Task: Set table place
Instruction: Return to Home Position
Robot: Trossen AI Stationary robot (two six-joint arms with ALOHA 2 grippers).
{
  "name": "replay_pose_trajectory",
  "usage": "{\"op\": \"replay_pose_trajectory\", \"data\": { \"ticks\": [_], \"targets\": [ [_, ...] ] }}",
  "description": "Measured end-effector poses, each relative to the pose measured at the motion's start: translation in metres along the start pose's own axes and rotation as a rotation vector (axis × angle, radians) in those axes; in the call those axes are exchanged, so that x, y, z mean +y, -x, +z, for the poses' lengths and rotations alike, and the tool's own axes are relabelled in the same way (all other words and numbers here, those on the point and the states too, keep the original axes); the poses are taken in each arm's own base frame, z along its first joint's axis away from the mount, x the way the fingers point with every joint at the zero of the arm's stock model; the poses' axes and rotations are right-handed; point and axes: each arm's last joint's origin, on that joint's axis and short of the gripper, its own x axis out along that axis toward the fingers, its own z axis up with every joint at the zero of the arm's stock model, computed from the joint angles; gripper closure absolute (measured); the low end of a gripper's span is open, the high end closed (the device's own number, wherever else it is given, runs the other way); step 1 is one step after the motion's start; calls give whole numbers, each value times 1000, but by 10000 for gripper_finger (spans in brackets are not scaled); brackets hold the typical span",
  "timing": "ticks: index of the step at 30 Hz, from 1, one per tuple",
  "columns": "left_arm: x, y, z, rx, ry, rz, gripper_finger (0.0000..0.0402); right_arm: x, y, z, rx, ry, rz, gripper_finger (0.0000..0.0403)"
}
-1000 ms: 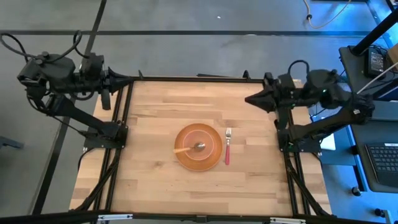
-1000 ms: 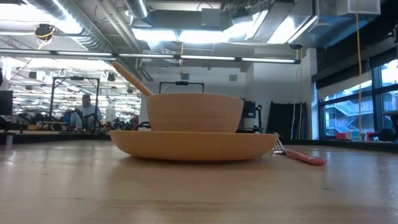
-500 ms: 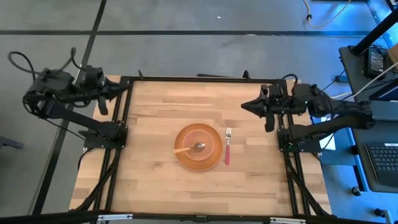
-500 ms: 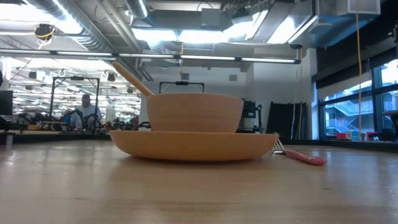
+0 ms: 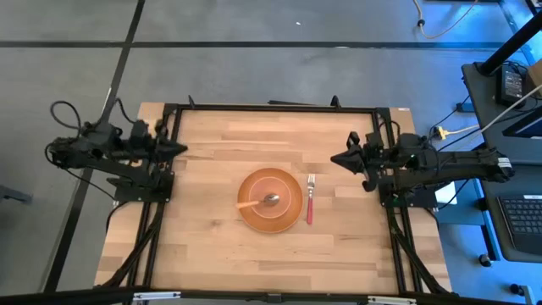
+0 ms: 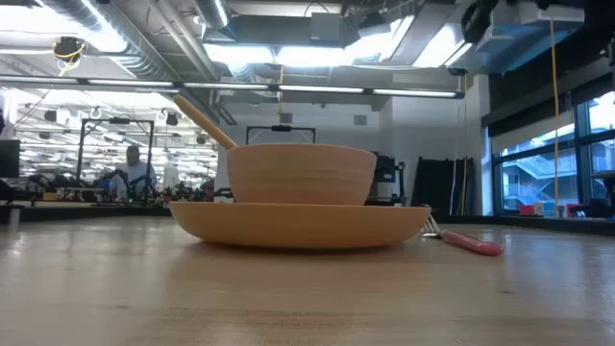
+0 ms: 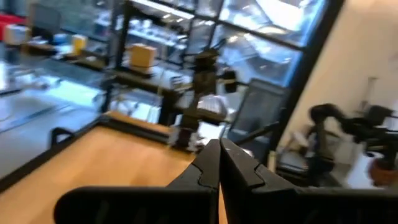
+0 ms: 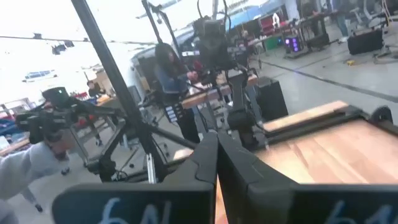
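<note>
— The place looks laid. What does parking the arms well take?

— Little, I'd judge. The left hand [image 5: 180,149] is at the counter's [image 5: 212,246] left edge and the right hand [image 5: 336,158] at its right edge, both well apart from the setting. Each has its fingers pressed together on nothing (the wrist views show that plainly). Fold outward, stay high, never cross the middle.

— And the setting?

— Mid-counter. The bowl [image 5: 284,188] sits on the plate [image 5: 284,225]. The spoon [image 5: 254,202] lies in the bowl, long axis across the counter, handle aimed at the left arm's side and rising over the rim. The fork [image 5: 310,203] lies just right of the plate, at right angles to the spoon, tines toward the high view's top, red handle toward its bottom.
</note>
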Motion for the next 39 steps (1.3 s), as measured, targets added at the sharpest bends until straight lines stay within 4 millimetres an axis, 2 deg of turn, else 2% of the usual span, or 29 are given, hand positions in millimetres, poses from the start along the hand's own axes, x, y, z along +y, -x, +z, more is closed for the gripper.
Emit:
{"op": "replay_pose_trajectory", "data": {
  "ticks": [3,6,14,19,22,24,30,33,39],
  "targets": [
    [5,-3,-21,-21,-31,-39,401,-5,0,-13,1,1,0,391],
    [12,-3,-41,-42,-47,-8,401,-8,1,-21,-10,0,3,391],
    [25,12,-68,-177,-22,-14,401,-18,7,-42,-78,-53,13,391],
    [26,6,-77,-172,-55,-30,401,-25,14,-57,-133,-76,24,391],
    [29,0,-90,-122,-65,-2,401,-27,20,-63,-185,-62,44,391],
    [29,-2,-91,-157,-55,-13,401,-29,23,-67,-211,-60,48,391],
    [31,-12,-110,-218,-45,-57,401,-37,29,-80,-237,-83,-62,391],
    [34,-19,-128,-216,-46,-79,401,-39,30,-81,-258,-101,-115,391],
    [40,-26,-154,-247,-7,-95,401,-38,29,-82,-231,-70,-81,391]
  ]
}}
